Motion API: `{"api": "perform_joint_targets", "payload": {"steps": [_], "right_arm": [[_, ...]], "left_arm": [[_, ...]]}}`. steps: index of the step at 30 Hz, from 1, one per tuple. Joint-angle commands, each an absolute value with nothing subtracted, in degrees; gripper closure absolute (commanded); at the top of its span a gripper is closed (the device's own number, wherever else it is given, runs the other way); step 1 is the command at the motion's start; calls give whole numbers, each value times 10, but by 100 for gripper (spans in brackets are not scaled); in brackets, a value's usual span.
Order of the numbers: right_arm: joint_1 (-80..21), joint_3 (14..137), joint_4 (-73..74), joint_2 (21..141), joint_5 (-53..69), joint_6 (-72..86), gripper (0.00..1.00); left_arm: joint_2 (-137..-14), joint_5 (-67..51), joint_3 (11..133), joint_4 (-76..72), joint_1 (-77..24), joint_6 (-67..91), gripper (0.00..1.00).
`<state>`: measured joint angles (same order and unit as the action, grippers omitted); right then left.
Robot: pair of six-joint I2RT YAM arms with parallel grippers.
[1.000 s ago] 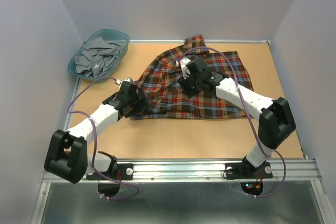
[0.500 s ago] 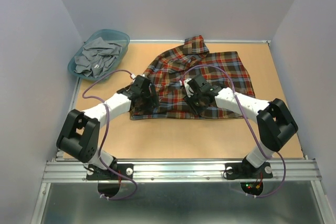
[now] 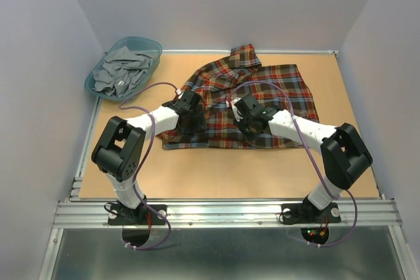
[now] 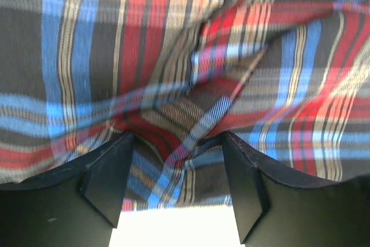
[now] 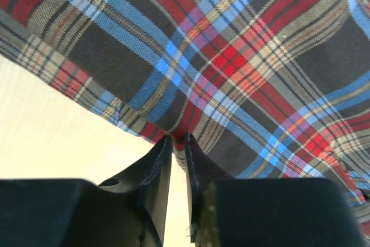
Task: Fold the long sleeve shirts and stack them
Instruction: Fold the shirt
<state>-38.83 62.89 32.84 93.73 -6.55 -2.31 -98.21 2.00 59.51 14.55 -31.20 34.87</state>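
The plaid long sleeve shirt lies spread on the wooden table, collar toward the far side. My left gripper is over the shirt's left part. In the left wrist view it is open, with rumpled plaid cloth bunched between and beyond its fingers. My right gripper is at the shirt's near hem. In the right wrist view it is shut on the edge of the shirt, with pale table below.
A teal plastic basket with grey clothes sits at the table's far left corner. Grey walls enclose the table on three sides. A metal rail runs along the near edge.
My left gripper has moved right, onto the shirt's left part, and the shirt's left side has bunched inward. My right gripper has come toward the near hem.
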Motion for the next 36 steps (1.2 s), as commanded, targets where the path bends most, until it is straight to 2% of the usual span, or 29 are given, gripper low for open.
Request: {"api": "perform_joint_targets", "payload": {"steps": [1,4,11,14,21,27,36], "right_arm": [[-390,624,324,931,-96,-24,88],[-389,623,324,932,-98,-23,93],[-389,625,324,930,-94,-17,93],[-389,629,324,922,-77,-11,91],[-389,634,322,911,-34,14,75],[-389,640,301,911,11,33,73],[-389,601,258,947,-3,69,74]], "left_arm": [[-993,55,639,158,-316,331,28],[-1007,68,654,163,-316,324,30],[-1049,94,678,175,-316,314,31],[-1067,100,680,178,-316,309,31],[-1059,112,666,191,-316,292,30],[-998,120,638,195,-316,287,27],[-950,122,578,191,-316,293,20]]}}
